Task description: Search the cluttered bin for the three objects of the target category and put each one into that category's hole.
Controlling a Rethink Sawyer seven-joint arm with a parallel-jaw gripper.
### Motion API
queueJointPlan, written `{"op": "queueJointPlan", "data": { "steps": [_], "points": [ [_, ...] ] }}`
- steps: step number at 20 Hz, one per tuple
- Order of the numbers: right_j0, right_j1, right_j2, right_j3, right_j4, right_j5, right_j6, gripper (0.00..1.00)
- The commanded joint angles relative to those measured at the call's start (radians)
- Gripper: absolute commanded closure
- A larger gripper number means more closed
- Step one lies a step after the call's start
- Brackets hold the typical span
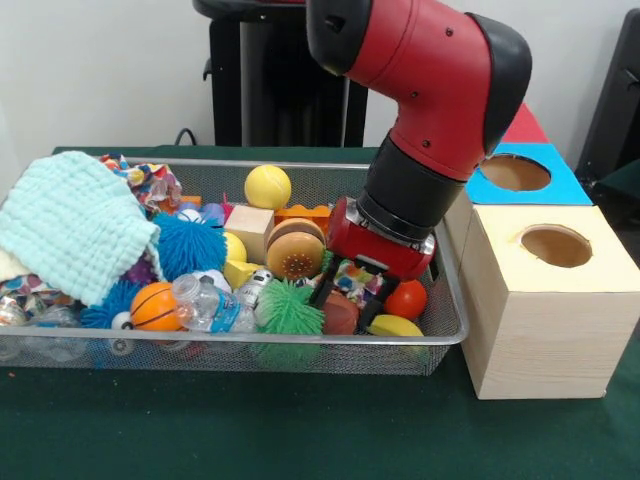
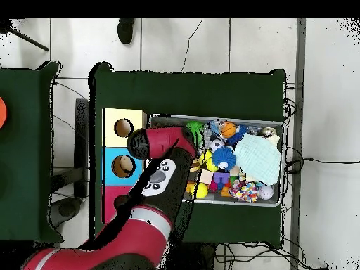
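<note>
Pincer (image 1: pixel 346 300) is lowered into the right end of the wire bin (image 1: pixel 452 320), its black fingers (image 1: pixel 323 290) spread apart and reaching down among the toys, with nothing visibly clamped between them. One finger tip sits just beside the green spiky ball (image 1: pixel 289 309), the other near a brown rounded toy (image 1: pixel 340 315) and a red tomato-like ball (image 1: pixel 406 298). A yellow banana-shaped piece (image 1: pixel 394 326) lies against the bin's front wall, just below the tomato.

Toward the bin's middle sit a toy hamburger (image 1: pixel 295 248), a plain wooden block (image 1: pixel 249 231) touching it, and a yellow ball (image 1: pixel 268 186) near the back wall. A blue spiky ball (image 1: pixel 188 245), a small orange basketball (image 1: pixel 156 306) and a clear plastic bottle (image 1: pixel 211 304) lie left of the green spiky ball. A pale mint cloth (image 1: pixel 72 225) covers much of the bin's left end, draped over other toys.

Just right of the bin, on the green bench (image 1: pixel 300 430), stand boxes with round holes in their tops: a yellow-topped wooden box (image 1: pixel 545 330) nearest the front and a blue-topped box (image 1: pixel 520 175) behind it. A red-topped one shows partly behind the arm. Which toys belong to the target category cannot be told.
</note>
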Motion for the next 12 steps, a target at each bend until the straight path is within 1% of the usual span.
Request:
{"op": "queueJointPlan", "data": {
  "steps": [1,4,9,12],
  "points": [
    [-0.011,0.126,-0.087,0.034,0.012,0.165,0.268,0.00],
    [-0.003,0.123,-0.097,0.037,0.017,0.159,0.260,0.00],
    [0.016,0.134,-0.150,0.029,0.021,0.089,0.276,0.00],
    [0.019,0.151,-0.168,0.019,0.032,0.062,0.285,0.00]
  ]
}}
